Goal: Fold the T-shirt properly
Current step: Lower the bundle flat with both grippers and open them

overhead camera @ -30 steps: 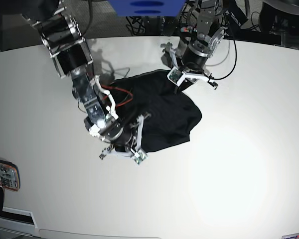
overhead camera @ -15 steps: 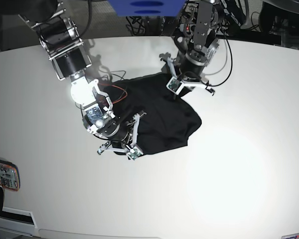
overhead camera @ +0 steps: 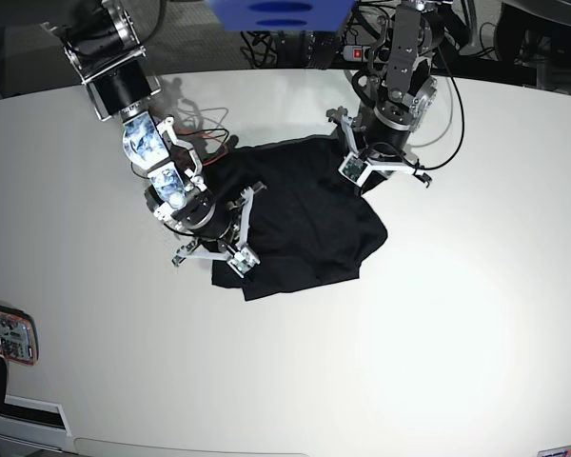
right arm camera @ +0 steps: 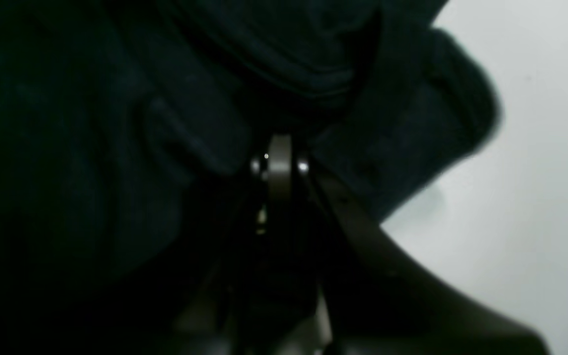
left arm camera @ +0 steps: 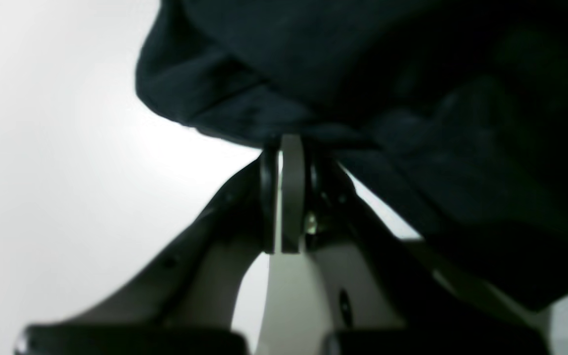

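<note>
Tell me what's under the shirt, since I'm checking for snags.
Only white table shows around the shirt. Both arms' fingers pinch its edges. Anything beneath the cloth is covered and cannot be seen.

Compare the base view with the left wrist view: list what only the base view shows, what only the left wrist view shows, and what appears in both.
Only the base view shows the whole T-shirt bunched on the white table, both arms at its opposite edges, the right gripper, cables behind the table and a phone-like object at the table's left edge.

Only the left wrist view shows the jaws of the left gripper up close, pressed together on a fold of the shirt's edge.

Both show the black shirt, the white table and the left gripper gripping the cloth.
</note>
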`<state>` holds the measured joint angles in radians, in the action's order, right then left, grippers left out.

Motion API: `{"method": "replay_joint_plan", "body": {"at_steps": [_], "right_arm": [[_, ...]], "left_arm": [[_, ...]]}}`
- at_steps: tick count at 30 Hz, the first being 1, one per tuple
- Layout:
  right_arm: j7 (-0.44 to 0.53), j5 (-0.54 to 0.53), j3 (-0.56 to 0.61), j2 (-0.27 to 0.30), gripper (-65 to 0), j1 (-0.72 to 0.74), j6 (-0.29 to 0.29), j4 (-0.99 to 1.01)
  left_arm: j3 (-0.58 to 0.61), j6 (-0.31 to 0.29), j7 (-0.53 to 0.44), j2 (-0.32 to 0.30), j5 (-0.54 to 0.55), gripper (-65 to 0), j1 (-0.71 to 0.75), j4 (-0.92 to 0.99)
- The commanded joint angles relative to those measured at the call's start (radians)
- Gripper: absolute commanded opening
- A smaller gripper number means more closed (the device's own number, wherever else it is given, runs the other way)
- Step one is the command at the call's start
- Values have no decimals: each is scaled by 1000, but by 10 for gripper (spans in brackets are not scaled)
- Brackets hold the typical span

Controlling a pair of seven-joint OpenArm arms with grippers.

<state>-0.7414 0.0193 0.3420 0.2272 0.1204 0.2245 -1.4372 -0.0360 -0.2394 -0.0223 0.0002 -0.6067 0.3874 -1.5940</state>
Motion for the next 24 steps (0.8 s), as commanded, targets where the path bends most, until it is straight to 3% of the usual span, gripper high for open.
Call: {"method": "replay_joint_plan", "body": {"at_steps": [1, 5, 14, 21, 24], "right_arm": [[10, -6, -2, 2, -650, 0, 6, -17], [13, -5, -2, 10, -650, -29, 6, -17], [15, -6, -10, 97, -650, -104, 6, -96], [9, -6, -13, 100, -650, -117, 6, -149], [15, -6, -73, 99, -650, -132, 6, -164]], "left_arm": [[2, 4, -23, 2, 3, -650, -3, -15], [2, 4, -21, 2, 3, -650, -8, -15], [-41, 4, -21, 2, 3, -650, -51, -10], [-40, 4, -26, 7, 3, -650, -38, -18], [-40, 4, -26, 7, 3, -650, -34, -44]]}}
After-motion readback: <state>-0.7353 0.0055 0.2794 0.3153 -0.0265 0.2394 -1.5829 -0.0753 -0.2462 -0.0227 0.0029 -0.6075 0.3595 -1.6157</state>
